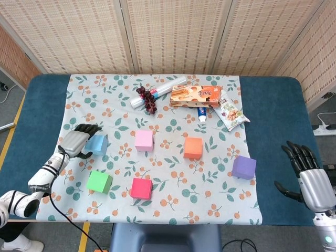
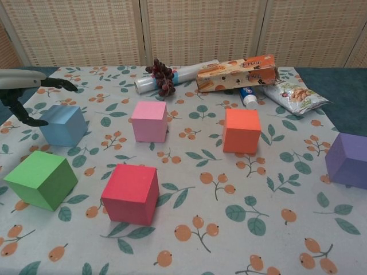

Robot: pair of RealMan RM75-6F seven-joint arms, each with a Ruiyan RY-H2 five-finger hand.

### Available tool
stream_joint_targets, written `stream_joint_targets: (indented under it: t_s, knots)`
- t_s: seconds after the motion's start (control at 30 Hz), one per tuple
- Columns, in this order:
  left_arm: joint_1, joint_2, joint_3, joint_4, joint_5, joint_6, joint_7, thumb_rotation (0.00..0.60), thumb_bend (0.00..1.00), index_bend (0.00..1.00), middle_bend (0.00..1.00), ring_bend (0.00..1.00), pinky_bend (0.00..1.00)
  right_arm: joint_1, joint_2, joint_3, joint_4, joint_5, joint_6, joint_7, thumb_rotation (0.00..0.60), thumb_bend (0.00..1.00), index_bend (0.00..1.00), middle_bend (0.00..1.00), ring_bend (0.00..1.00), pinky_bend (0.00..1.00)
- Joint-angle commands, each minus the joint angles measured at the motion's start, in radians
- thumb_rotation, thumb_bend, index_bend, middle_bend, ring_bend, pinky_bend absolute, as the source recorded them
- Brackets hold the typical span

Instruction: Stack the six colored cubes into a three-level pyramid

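Observation:
Six cubes lie apart on the floral cloth (image 1: 157, 205): light blue (image 1: 97, 144) (image 2: 63, 125), pink (image 1: 144, 140) (image 2: 149, 121), orange (image 1: 192, 147) (image 2: 241, 130), purple (image 1: 244, 167) (image 2: 347, 160), green (image 1: 99, 181) (image 2: 41, 179) and red (image 1: 141, 188) (image 2: 131, 193). My left hand (image 1: 76, 142) (image 2: 26, 91) hovers at the blue cube's left side, fingers spread over it, holding nothing. My right hand (image 1: 310, 176) stays open at the table's right edge, well right of the purple cube.
At the back of the cloth lie a grape bunch (image 1: 146, 97), a white roll (image 1: 157, 92), an orange snack box (image 1: 196, 96), a small tube (image 1: 201, 113) and a snack bag (image 1: 231, 112). Blue table (image 1: 273, 110) borders the cloth on both sides.

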Motion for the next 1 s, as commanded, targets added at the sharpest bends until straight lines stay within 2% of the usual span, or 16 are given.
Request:
stream_joint_targets:
  t_s: [0.03,0.2,0.4,0.5,0.57,0.63,0.87,1.0]
  knots:
    - [-0.022,-0.016,0.011,0.022,-0.016,-0.032,0.019,0.6,0.34,0.06,0.02,0.0,0.05,0.0,0.001,0.002,-0.001,0.0,0.001,0.001,0.6,0.15,0.0,0.0,0.0,0.0]
    - [-0.04,-0.05,0.015,0.074,-0.063,-0.052,0.045,0.6,0.34,0.08,0.05,0.01,0.07,-0.002,0.002,0.002,0.001,0.004,0.001,0.006,0.6,0.15,0.0,0.0,0.0,0.0]
    - [-0.049,-0.08,0.018,0.131,-0.111,-0.06,0.067,0.6,0.34,0.16,0.15,0.11,0.18,-0.002,-0.004,0.001,0.006,0.008,-0.007,0.008,0.6,0.15,0.0,0.0,0.0,0.0]
    - [-0.049,-0.083,0.014,0.133,-0.124,-0.062,0.048,0.6,0.34,0.24,0.25,0.2,0.27,-0.001,-0.006,0.002,0.007,0.009,-0.009,0.008,0.6,0.15,0.0,0.0,0.0,0.0]
    - [-0.052,-0.081,0.008,0.127,-0.131,-0.077,0.017,0.6,0.34,0.3,0.35,0.29,0.34,-0.001,-0.006,0.002,0.007,0.008,-0.01,0.008,0.6,0.15,0.0,0.0,0.0,0.0]
    - [-0.056,-0.075,0.004,0.117,-0.13,-0.087,-0.007,0.6,0.34,0.33,0.41,0.34,0.36,-0.001,-0.005,0.001,0.008,0.007,-0.01,0.01,0.6,0.15,0.0,0.0,0.0,0.0]
    - [-0.071,-0.06,-0.018,0.05,-0.115,-0.04,-0.011,0.6,0.33,0.34,0.41,0.35,0.38,-0.008,0.0,0.002,0.012,0.011,0.0,0.018,0.6,0.15,0.0,0.0,0.0,0.0]
    - [-0.105,-0.079,-0.037,0.035,-0.165,-0.044,0.039,0.6,0.33,0.33,0.4,0.34,0.37,-0.01,0.002,0.003,0.017,0.009,0.003,0.025,0.6,0.15,0.0,0.0,0.0,0.0]
